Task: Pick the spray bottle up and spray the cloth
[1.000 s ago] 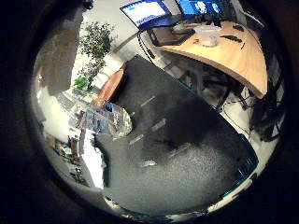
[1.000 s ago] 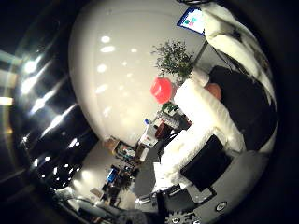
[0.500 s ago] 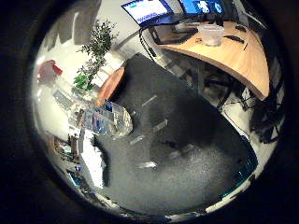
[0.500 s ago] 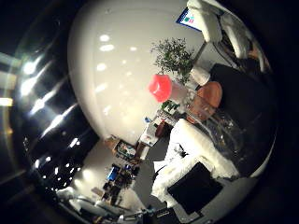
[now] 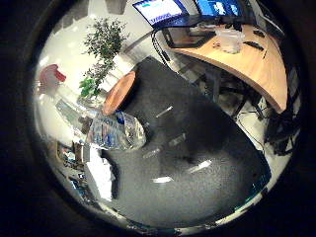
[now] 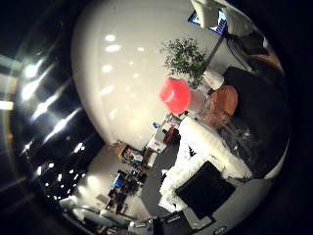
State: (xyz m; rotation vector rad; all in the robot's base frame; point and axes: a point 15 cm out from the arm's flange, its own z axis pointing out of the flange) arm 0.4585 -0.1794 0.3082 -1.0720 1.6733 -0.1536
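Note:
A clear spray bottle (image 5: 116, 131) with a red spray head (image 6: 174, 94) stands on the dark table (image 5: 197, 148), near its edge. An orange-brown wooden board lies just beyond the bottle on the same table. My right hand (image 6: 205, 152) shows as white and black parts close beside the bottle. One white finger (image 6: 195, 139) crosses in front of the bottle's lower body. Nothing sits between the fingers and the palm, and the bottle is not enclosed.
A curved wooden desk (image 5: 256, 64) with monitors (image 5: 160, 11) and a clear container (image 5: 231, 39) stands past the dark table. A leafy plant (image 5: 103, 47) rises behind the wooden board. Cluttered shelves (image 6: 127, 171) line the room's far side.
The white finger that stretched across the thumb side view has drawn back and bent, uncovering the bottle and wooden board. The view has shifted slightly, bringing the red spray head into the little finger side view.

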